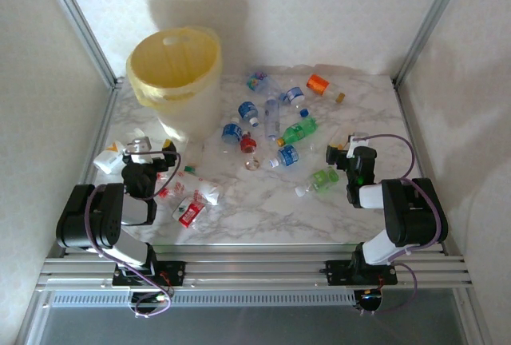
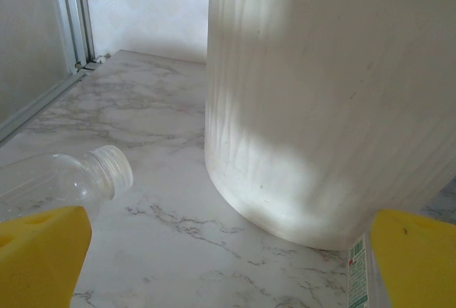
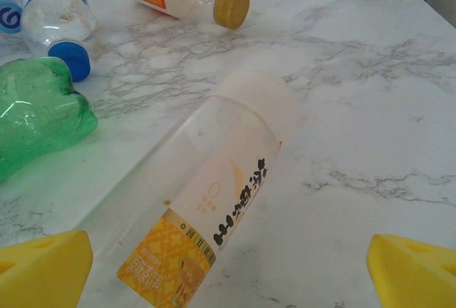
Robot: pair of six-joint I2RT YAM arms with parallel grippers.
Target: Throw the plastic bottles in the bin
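- table [image 1: 263,213]: white marble-look top, smooth, faint sheen
- bin [image 2: 320,108]: matt pale plastic, faintly ribbed
- plastic bottles [image 3: 206,180]: thin, glossy, mostly clear
- rails [image 1: 255,267]: bare metal

Unreadable black script [image 3: 243,202] on clear bottle [image 3: 214,137]

White marble worktop [image 1: 263,209], grey veining. Pale yellow bin [image 1: 180,81], yellowish liner. Mostly clear plastic bottles [image 1: 248,110], labels blue, red or orange; 2 green.

Right wrist view: clear bottle [image 3: 206,222], label in yellow-orange lattice pattern, black lettering. Translucent green bottle [image 3: 35,115]. Blue cap [image 3: 71,58]. Orange label, mustard cap [image 3: 231,5]. Bright yellow right gripper fingers [image 3: 43,269].

Left wrist view: bin wall cream-white, faint vertical streaks. Colourless bottle [image 2: 50,180], clear ribbed cap.
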